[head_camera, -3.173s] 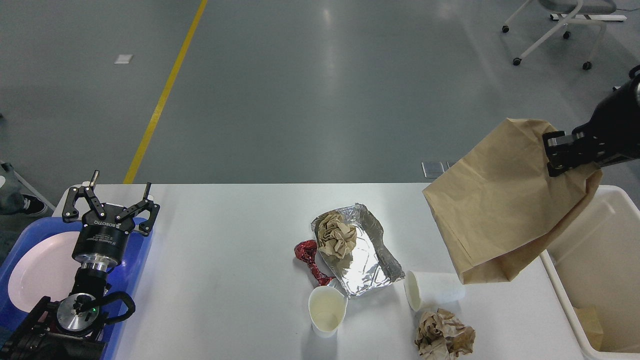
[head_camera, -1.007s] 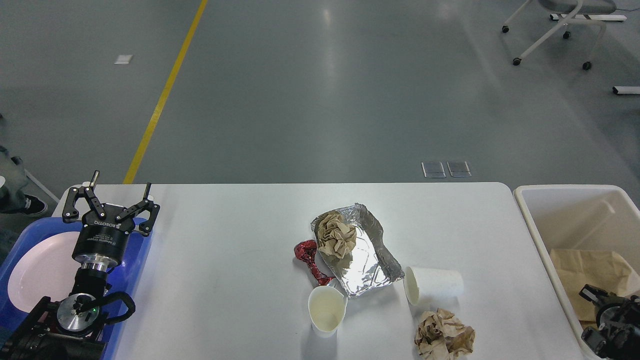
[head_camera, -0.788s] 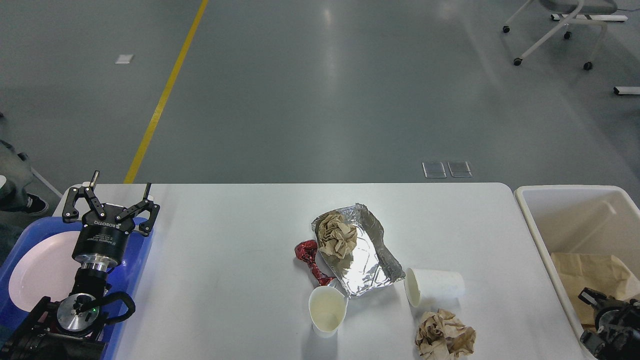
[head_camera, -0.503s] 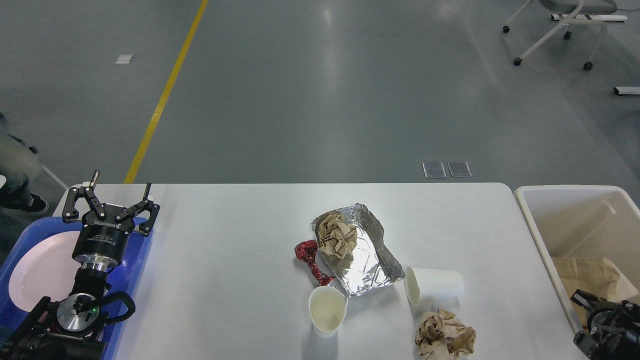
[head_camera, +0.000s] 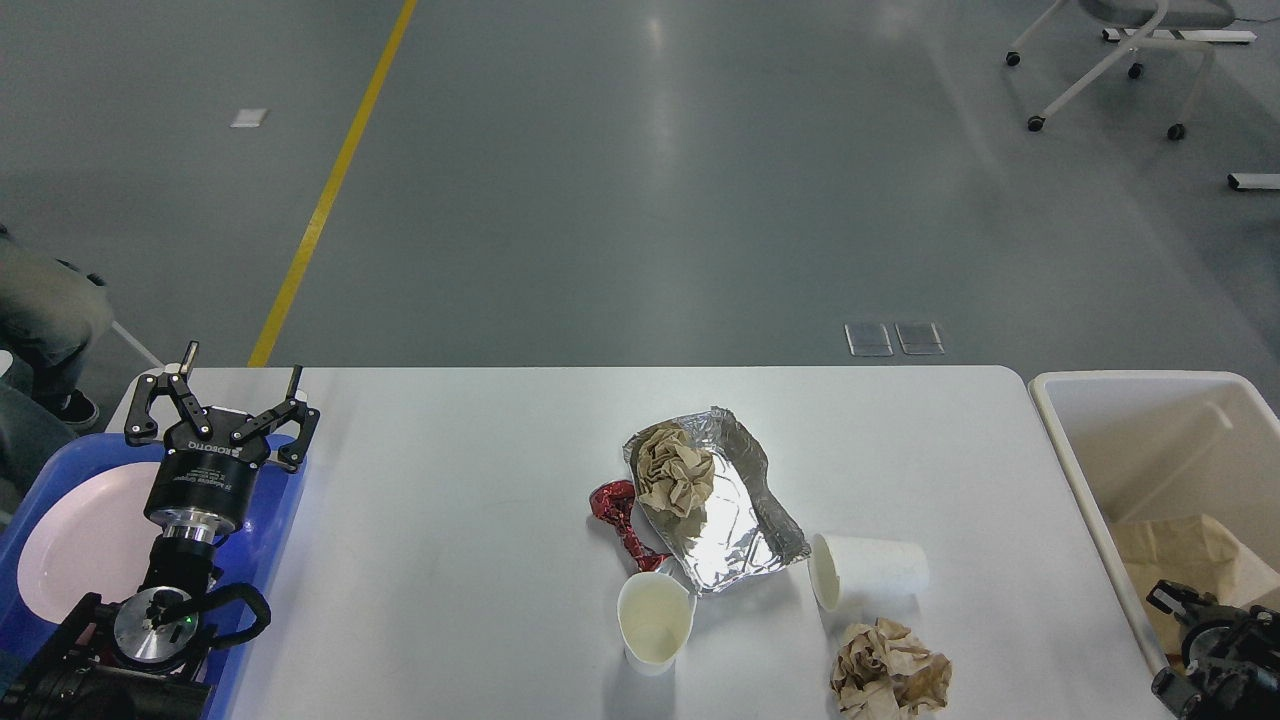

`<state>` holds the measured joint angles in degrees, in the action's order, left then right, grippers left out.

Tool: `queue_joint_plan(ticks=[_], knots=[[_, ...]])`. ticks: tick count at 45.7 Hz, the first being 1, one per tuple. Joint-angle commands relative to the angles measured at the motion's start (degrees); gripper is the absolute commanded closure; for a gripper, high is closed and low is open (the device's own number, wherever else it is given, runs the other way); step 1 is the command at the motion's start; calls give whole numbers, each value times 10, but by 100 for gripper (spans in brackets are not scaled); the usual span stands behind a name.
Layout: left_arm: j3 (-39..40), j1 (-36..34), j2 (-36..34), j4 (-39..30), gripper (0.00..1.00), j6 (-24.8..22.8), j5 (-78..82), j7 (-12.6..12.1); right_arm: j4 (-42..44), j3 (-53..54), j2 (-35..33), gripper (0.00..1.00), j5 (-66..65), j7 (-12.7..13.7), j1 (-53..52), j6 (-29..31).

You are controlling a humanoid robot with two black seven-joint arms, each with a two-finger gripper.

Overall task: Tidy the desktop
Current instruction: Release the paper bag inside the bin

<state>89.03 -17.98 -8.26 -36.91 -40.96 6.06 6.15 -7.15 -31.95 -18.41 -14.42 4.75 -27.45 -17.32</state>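
Observation:
The white desktop (head_camera: 450, 560) carries litter in its middle and right part. A crumpled foil tray (head_camera: 735, 525) holds a brown paper wad (head_camera: 675, 468). A red foil wrapper (head_camera: 615, 510) lies by its left side. A white paper cup (head_camera: 654, 620) stands upright in front, and a second cup (head_camera: 868, 572) lies on its side. Another crumpled brown paper (head_camera: 888, 672) lies near the front edge. My left gripper (head_camera: 243, 362) is open and empty over the blue tray. My right gripper (head_camera: 1166, 640) is low at the bin's front, open and empty.
A blue tray (head_camera: 275, 520) with a white plate (head_camera: 85, 535) sits at the desktop's left end. A cream-white bin (head_camera: 1140, 440) stands off the right end with a brown paper bag (head_camera: 1185, 550) inside. A person's leg (head_camera: 45, 310) shows at far left.
My right gripper carried the brown bag over the bin, let it go inside and sank to the bin's front corner. The left arm has not moved. The person at left shifted.

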Motion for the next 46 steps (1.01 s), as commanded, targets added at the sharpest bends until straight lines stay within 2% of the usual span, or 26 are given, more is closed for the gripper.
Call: queue_joint_plan(ticks=[1, 3, 29, 40, 46], knots=[[0, 0, 0, 0, 4, 0, 0, 0, -1, -2, 0, 6, -1, 0, -1, -7], [0, 0, 0, 0, 4, 0, 0, 0, -1, -2, 0, 0, -1, 0, -2, -7], [0, 0, 0, 0, 4, 0, 0, 0, -21, -7, -14, 0, -12, 1, -42, 6], [0, 0, 0, 0, 4, 0, 0, 0, -188, -48, -117, 0, -75, 2, -171, 87], [0, 0, 0, 0, 4, 0, 0, 0, -304, -84, -180, 0, -119, 2, -290, 186]])
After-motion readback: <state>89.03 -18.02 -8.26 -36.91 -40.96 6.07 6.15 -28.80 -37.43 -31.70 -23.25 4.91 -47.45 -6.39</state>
